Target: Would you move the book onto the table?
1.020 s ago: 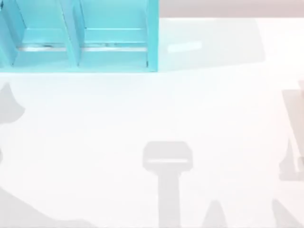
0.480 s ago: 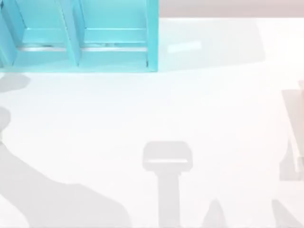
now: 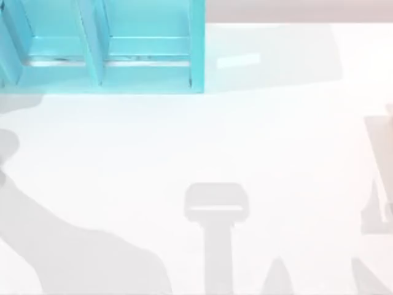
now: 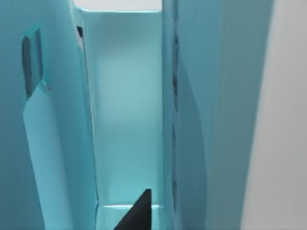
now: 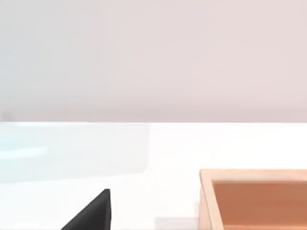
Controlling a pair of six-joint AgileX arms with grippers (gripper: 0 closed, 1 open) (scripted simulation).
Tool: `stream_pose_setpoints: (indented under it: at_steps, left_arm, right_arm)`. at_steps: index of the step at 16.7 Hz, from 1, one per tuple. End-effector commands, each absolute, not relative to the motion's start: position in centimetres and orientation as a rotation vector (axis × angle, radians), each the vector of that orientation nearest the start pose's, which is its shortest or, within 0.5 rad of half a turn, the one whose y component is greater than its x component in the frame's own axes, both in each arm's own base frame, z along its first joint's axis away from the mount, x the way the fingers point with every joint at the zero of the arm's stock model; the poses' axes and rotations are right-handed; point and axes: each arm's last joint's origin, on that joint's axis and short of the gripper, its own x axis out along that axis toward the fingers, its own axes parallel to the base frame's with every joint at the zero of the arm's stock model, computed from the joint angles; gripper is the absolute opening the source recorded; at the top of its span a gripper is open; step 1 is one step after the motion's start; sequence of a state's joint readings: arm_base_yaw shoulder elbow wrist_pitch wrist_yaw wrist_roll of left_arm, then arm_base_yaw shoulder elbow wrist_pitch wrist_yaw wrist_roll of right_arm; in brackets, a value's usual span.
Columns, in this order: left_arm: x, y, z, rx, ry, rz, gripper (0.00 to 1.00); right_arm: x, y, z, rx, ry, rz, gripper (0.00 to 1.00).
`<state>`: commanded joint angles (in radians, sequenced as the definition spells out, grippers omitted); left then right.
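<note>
Shelf (image 3: 104,46) sits at 11 o'clock on the white surface (image 3: 258,141), teal, with 2 open compartments facing me in the top view. I cannot pick out the book for certain; thin pale strips lie along the compartment floors, too unclear to name. My left wrist view looks straight into a teal compartment between 2 dividers, and a dark tip of my left hand (image 4: 136,215) pokes in at the frame edge; I cannot tell whether it is open or closed. My right wrist view shows a dark tip of my right hand (image 5: 91,213) over the surface near a wooden tray (image 5: 254,199); its state I cannot tell either.
</note>
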<state>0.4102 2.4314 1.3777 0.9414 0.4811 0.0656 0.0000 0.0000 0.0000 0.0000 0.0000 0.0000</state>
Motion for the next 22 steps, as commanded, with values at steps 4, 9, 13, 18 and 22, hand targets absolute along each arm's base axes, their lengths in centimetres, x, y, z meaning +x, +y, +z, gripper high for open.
stream_pose_setpoints:
  at_steps: [4,9,13,18,22]
  left_arm:
    - [45.65,18.89,7.74,0.008,0.096,-0.047,0.62]
    - [45.65,18.89,7.74,0.008,0.096,-0.047,0.25]
    - [45.65,18.89,7.74,0.008,0.096,-0.047,0.0]
    - [45.65,18.89,7.74,0.008,0.096,-0.047,0.0]
    - [45.56,18.94,7.8,0.008,0.097,-0.046,0.0]
  right_arm:
    - [10.57,-0.12,16.0,0.0,0.0,0.0,1.0]
    - [10.57,-0.12,16.0,0.0,0.0,0.0,1.0]
    - [10.57,-0.12,16.0,0.0,0.0,0.0,1.0]
    - [10.57,-0.12,16.0,0.0,0.0,0.0,1.0]
    - [10.57,-0.12,16.0,0.0,0.0,0.0,1.0]
